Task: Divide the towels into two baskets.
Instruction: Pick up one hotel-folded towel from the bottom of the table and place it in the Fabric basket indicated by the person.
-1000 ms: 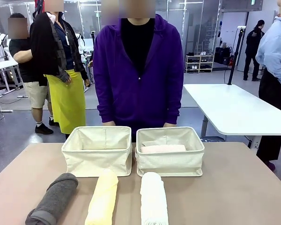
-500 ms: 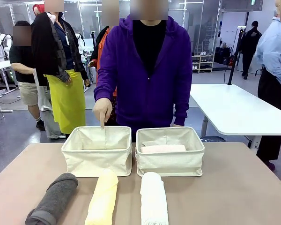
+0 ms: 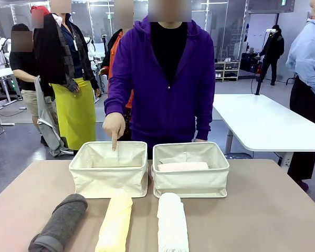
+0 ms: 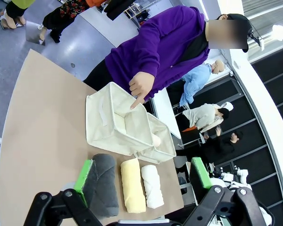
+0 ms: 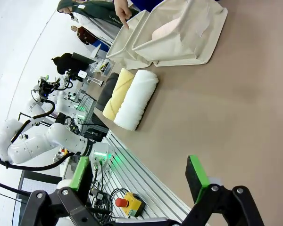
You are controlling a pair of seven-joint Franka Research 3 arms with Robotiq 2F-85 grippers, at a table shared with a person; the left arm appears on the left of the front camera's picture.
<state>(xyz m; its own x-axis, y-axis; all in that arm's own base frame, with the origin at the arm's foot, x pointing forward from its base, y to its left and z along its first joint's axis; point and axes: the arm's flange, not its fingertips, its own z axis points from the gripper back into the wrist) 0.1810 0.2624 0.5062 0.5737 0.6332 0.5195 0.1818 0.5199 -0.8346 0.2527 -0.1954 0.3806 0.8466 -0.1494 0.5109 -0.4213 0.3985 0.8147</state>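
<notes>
Abt 1 of 4 done: pink towel (image 3: 182, 166) lies in right basket (image 3: 191, 185); left basket (image 3: 108, 182) looks empty. Grey towel (image 3: 60, 223), yellow towel (image 3: 115, 220) & white towel (image 3: 172, 223) lie side by side on surface (image 3: 262, 210), in front of baskets. Person's hand (image 3: 114, 126) points into left basket. Left pincer (image 4: 141, 174) wide, empty; right pincer (image 5: 137, 173) same. My read: 3 rolls left to sort, none gripped yet.

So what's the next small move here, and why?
Probably lower the open left gripper toward the grey towel: the person's hand points into the left basket, and the pink towel already lies in the right basket.
</notes>
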